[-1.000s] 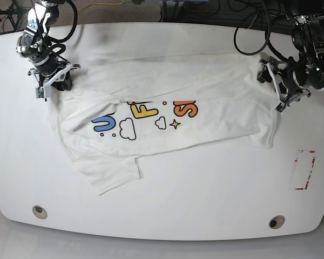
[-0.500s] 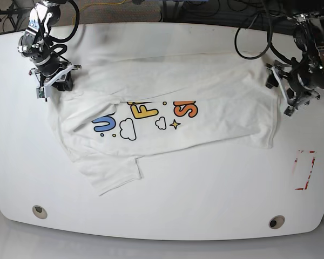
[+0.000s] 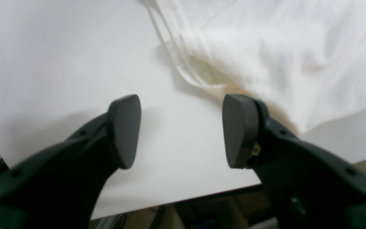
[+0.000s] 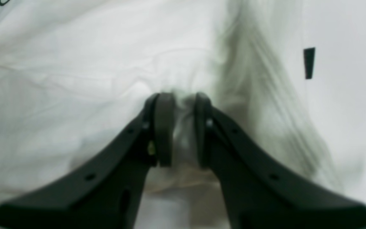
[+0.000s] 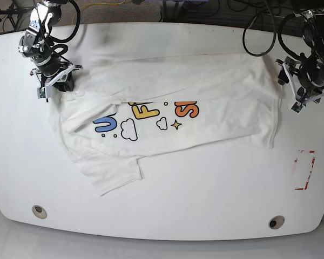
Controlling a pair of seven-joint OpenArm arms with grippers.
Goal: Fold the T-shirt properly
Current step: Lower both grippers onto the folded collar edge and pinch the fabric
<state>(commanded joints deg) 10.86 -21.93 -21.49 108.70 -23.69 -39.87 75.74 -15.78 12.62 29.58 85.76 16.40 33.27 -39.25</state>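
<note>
Desk white, rounded, dark cables behind its far edge, red-marked patch near one side. T-shirt lies spread across desk middle, print up. Right tool narrow, pinching shirt fabric at a corner. Left tool wide, holding nothing, beside shirt edge; versus earlier frame it sits farther out from the cloth.

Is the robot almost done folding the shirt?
Not yet. Done so far: the T-shirt looks folded over once, its print cut off at the crease. In hand: the right gripper has its jaws pinched on cloth at one end. The left gripper is open over bare table beside the hem, holding nothing. Left to do: tuck in the sleeve sticking out and fold the shirt smaller.
</note>
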